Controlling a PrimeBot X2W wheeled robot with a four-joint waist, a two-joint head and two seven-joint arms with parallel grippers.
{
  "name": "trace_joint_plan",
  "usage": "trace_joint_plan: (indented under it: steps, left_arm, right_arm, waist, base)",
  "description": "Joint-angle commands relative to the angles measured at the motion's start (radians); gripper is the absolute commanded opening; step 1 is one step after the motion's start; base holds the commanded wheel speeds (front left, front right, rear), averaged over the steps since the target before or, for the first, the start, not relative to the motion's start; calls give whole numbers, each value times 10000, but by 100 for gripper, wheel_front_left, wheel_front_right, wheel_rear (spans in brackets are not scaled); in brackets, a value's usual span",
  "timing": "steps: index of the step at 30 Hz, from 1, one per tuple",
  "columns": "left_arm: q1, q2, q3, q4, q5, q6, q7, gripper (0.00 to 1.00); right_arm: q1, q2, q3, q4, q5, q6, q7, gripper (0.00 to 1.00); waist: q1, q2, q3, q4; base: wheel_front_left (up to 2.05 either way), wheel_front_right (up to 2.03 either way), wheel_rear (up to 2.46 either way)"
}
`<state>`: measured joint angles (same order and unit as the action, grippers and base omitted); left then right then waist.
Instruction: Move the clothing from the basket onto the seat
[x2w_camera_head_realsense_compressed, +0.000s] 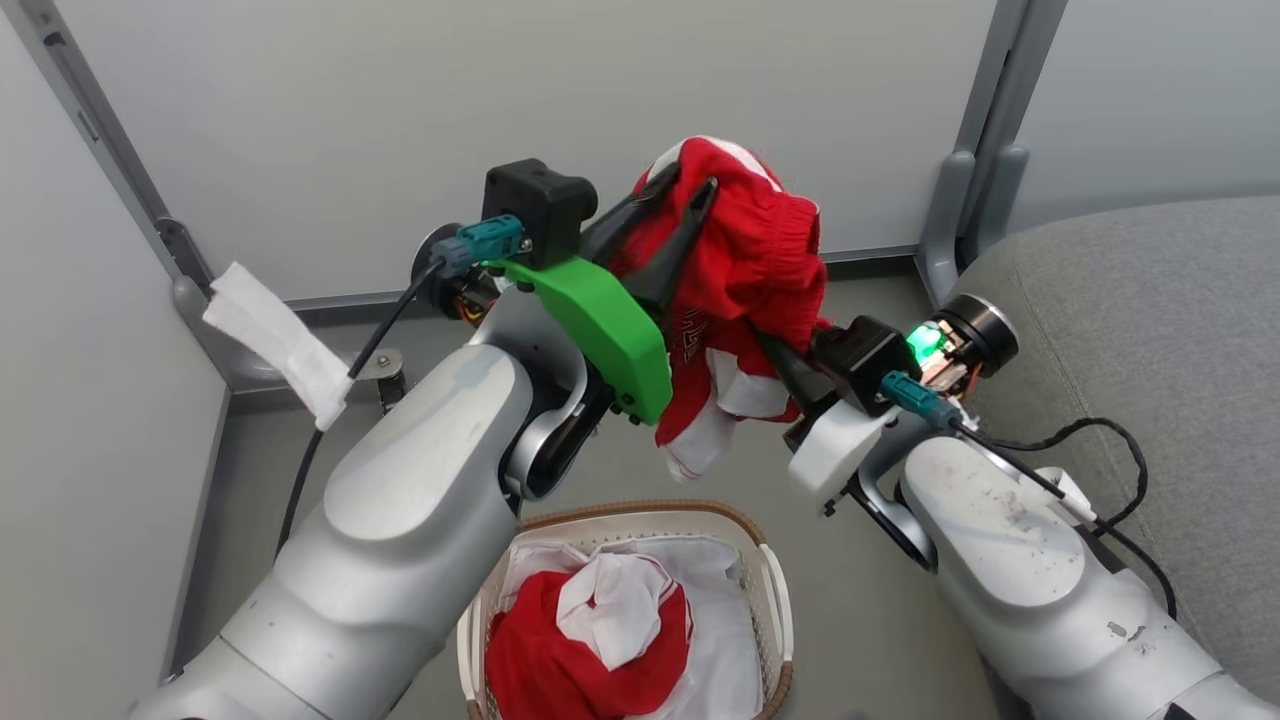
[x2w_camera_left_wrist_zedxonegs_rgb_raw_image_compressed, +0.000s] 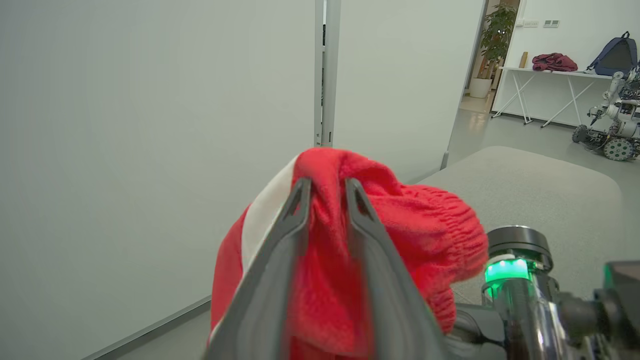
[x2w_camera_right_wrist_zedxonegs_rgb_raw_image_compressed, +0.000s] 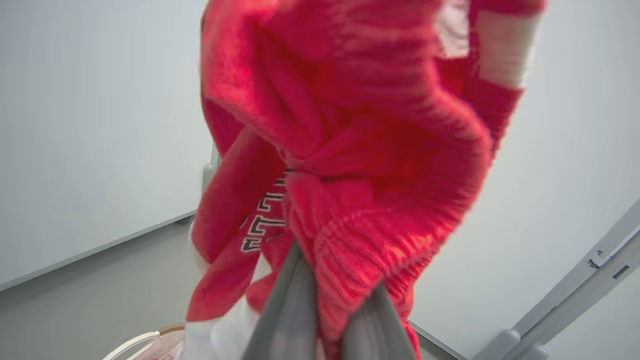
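We are holding one piece of clothing (x2w_camera_head_realsense_compressed: 745, 250) aloft, beyond the far rim of the basket (x2w_camera_head_realsense_compressed: 770, 590) and short of the left edge of the seat (x2w_camera_head_realsense_compressed: 1130, 300). The right gripper (x2w_camera_right_wrist_zedxonegs_rgb_raw_image_compressed: 337, 267) is pinching its gathered hem. The left gripper (x2w_camera_head_realsense_compressed: 696, 177) is standing parted, with cloth draped over its tips. Likely faults: fabric snagging there, or slipping to the floor (x2w_camera_head_realsense_compressed: 870, 600).

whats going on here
The robot holds a red garment up above the basket. The right gripper is shut on it; the left gripper has its fingers parted with fabric between them. More red clothing lies in the basket; the grey seat is on its right.
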<state>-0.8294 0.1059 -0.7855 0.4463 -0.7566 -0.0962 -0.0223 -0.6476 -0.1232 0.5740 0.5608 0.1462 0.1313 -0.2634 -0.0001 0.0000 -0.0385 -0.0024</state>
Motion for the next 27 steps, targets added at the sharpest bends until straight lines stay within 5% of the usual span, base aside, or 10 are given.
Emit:
trace_joint_plan:
  steps: [1,13,27]
  left_arm:
    - [257,75,1,44,-103,38,-108,100]
    - [1544,399,-426,208,245,140,-1076,100]
    - [2517,366,-1122,-66,656,474,-1451,100]
  right_arm:
    - [10,-126,-117,-130,41,-10,-22,0]
    - [297,-941,-1421,-754,-119,-10,-21,0]
    - [467,-1928,-2439,-1625,-362,-12,393,0]
  waist:
    - [1,0,-7,-78]
    - [1,0,115,-777]
    - [1,0,714,-3340]
  base:
    - [0,0,0]
    - [0,0,0]
    - [0,0,0]
